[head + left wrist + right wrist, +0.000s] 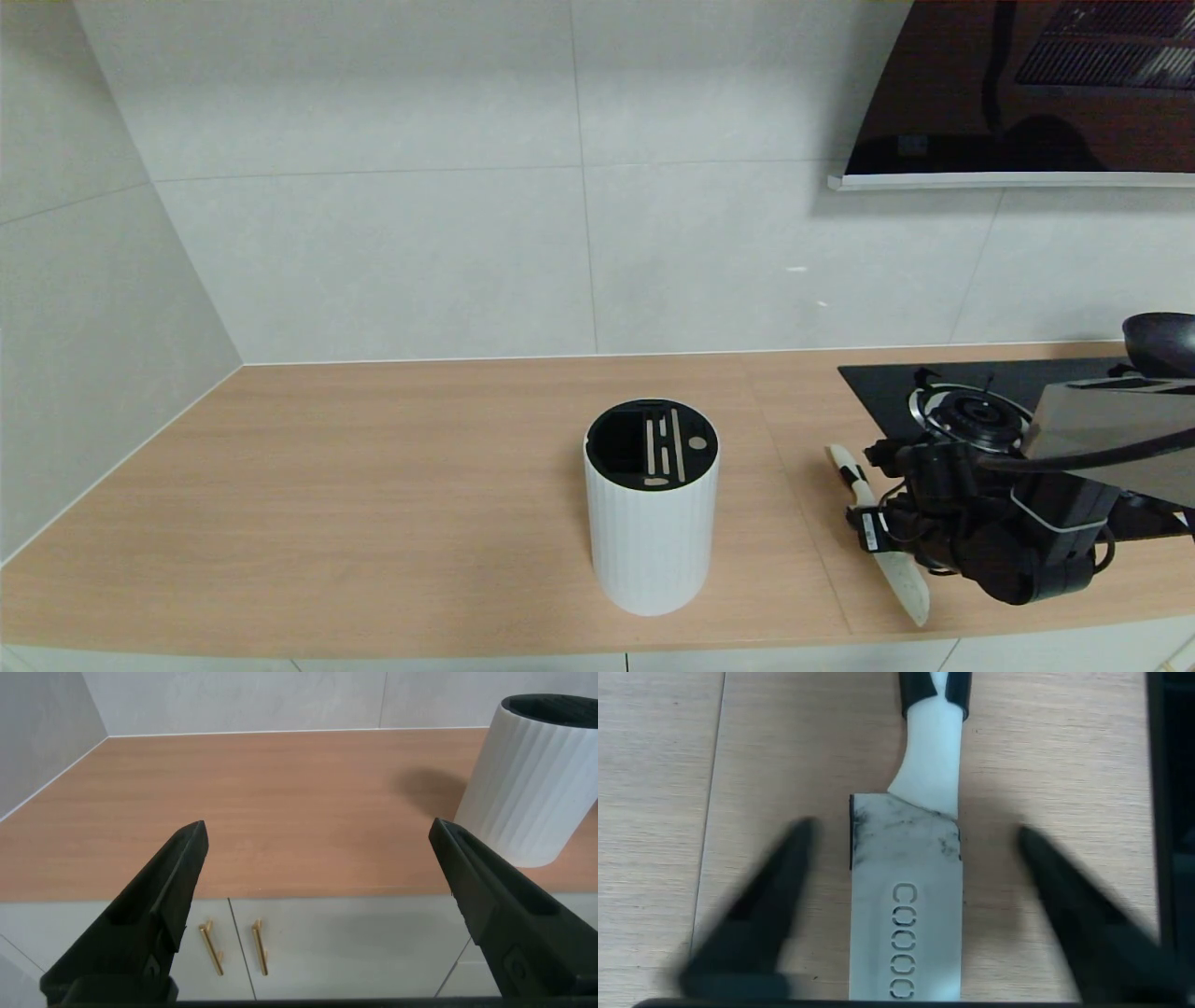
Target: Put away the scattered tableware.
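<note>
A white-bladed kitchen knife [902, 576] [906, 915] with a black-and-white handle lies flat on the wooden countertop [373, 485]. Its handle points toward the back wall and its tip toward the front edge. The blade has dark smudges near the heel and a row of small oval marks. Apart to its left stands an upright white ribbed cylindrical holder [652, 523] [533, 775] with a black slotted top.

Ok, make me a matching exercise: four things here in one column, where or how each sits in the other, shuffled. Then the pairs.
1 knife
2 white holder
3 right gripper
4 burner

A upright, middle of the counter
B open, astride the knife
C flat on the counter
D in the black hob

Pairs: 1-C, 2-A, 3-B, 4-D
</note>
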